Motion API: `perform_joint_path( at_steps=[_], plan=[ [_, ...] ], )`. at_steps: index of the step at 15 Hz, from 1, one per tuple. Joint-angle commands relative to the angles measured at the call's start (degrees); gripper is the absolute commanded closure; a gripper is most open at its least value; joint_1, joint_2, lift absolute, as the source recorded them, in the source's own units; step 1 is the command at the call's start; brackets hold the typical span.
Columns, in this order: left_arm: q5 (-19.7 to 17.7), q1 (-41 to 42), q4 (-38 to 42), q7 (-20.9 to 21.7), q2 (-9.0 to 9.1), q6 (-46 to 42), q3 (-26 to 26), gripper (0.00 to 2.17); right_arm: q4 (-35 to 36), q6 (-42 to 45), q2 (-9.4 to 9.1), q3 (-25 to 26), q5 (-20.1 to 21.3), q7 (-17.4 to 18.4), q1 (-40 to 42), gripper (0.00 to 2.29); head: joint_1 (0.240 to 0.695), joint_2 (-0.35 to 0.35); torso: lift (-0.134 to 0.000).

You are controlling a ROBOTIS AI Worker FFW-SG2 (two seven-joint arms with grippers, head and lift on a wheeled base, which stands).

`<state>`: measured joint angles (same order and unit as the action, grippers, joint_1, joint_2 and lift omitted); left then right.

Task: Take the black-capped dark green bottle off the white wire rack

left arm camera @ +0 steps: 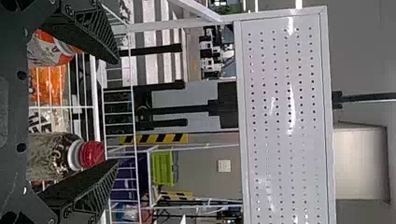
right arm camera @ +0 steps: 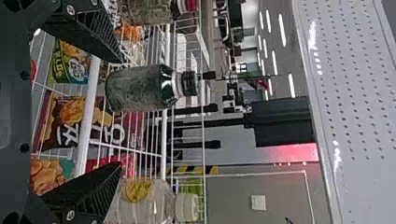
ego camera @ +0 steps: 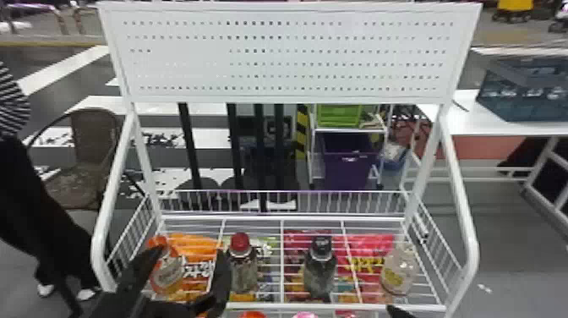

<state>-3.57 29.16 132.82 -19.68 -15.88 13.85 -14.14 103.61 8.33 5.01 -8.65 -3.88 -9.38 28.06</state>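
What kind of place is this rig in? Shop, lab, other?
Probably an indoor demo or test space with a mock shop display, though a real store can't be ruled out. Signs: bottles on a white wire rack above snack bags, strip ceiling lights.

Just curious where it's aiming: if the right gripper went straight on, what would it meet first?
Probably the black-capped dark green bottle, seen between the open fingers of the right gripper; depth is unclear.
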Motion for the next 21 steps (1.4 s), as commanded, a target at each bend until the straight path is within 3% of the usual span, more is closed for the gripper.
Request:
perform_joint_path(
  at_steps=[1,9,15,20,21],
  plan=[
    [0.05,0.11,-0.1,0.0,0.06,0.0,-0.18,0.14,-5.17,-0.21,-0.18,-3.21,1.15,1.03,-5.12,0.11,0.499,0.0,0.0],
    [0.14,0.81,-0.1,0.0,-0.03,0.0,-0.27,0.14,-15.37,0.14,-1.85,-7.52,4.05,7.53,-15.66,0.11,0.499,0.0,0.0],
    [0.14,0.73,-0.63,0.0,-0.21,0.0,-0.01,0.14,-21.78,0.32,-3.87,-8.4,4.14,7.71,-21.9,0.11,0.499,0.0,0.0],
    [0.05,0.37,-1.86,0.0,-0.12,-0.18,-0.01,0.14,-23.36,0.14,-4.04,-8.49,4.23,7.79,-23.75,0.12,0.499,0.0,0.0],
    [0.05,0.2,-1.86,0.0,-0.12,-0.18,-0.01,0.14,-23.36,-0.56,-3.87,-8.49,4.14,7.79,-23.75,0.27,0.499,0.0,0.0]
  ],
)
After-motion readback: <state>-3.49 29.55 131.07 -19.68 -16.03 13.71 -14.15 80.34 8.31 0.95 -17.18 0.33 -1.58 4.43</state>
